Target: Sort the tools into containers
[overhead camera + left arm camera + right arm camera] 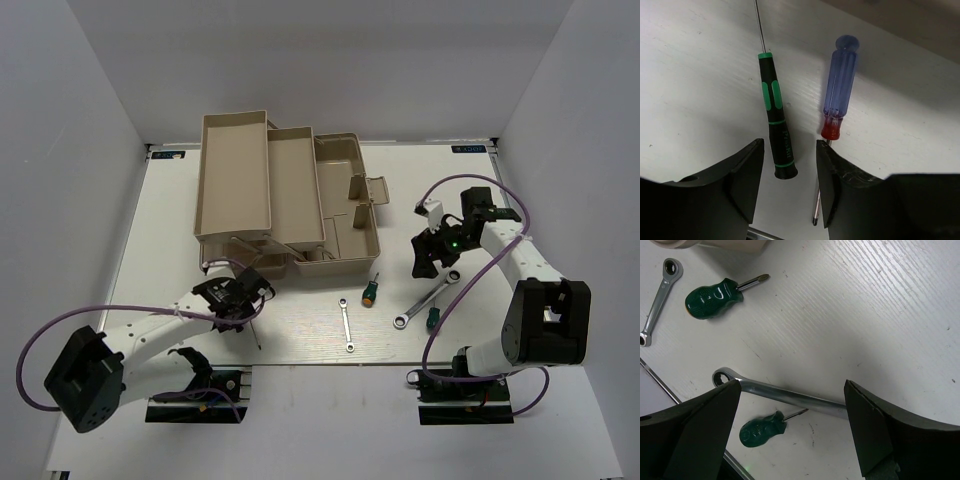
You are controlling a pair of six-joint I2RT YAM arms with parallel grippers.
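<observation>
In the left wrist view a black-green precision screwdriver (775,120) and a blue-red one (839,85) lie side by side on the white table. My left gripper (790,185) hangs over them, open. The butt of the black-green handle sits between the jaws with a gap on each side. My right gripper (792,410) is wide open above the longer silver wrench (790,396), straddling it without touching. A stubby green screwdriver (762,427) lies just beyond it. The other stubby screwdriver (715,297) and the short wrench (660,287) lie farther left. The beige toolbox (340,240) stands open with its trays (235,180) fanned out.
A beige part of the toolbox sticks out towards the right arm. Purple cables loop from both arms. White walls close in the table on the left, back and right. The short wrench (346,325) and a stubby screwdriver (370,292) lie between the two grippers.
</observation>
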